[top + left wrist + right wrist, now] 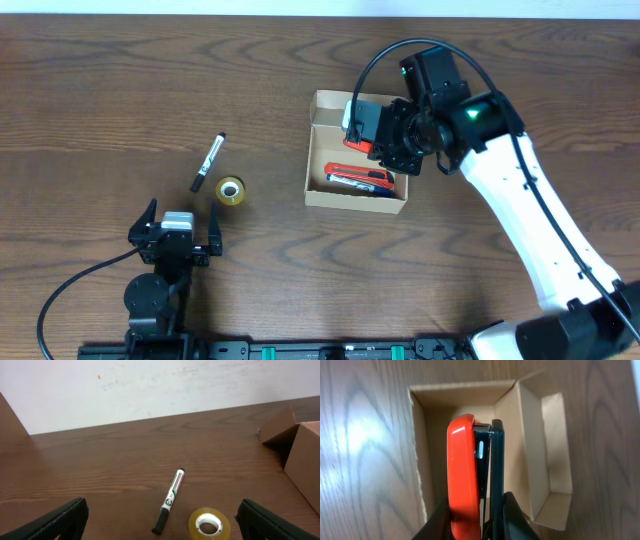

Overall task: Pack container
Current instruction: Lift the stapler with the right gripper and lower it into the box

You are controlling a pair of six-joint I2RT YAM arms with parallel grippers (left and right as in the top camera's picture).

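One container (355,207), tool (358,180) inside, claw (477,510) gripping stapler (465,470)

Dark wooden table (100,80) carries a marker (208,161), seemingly a tape roll (231,191), and the open container (356,203)

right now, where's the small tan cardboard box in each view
overhead: small tan cardboard box at centre.
left wrist: box cut off at the right edge.
right wrist: box at centre, open, behind the orange stapler.
shared landmark: the dark wooden table, in all three.
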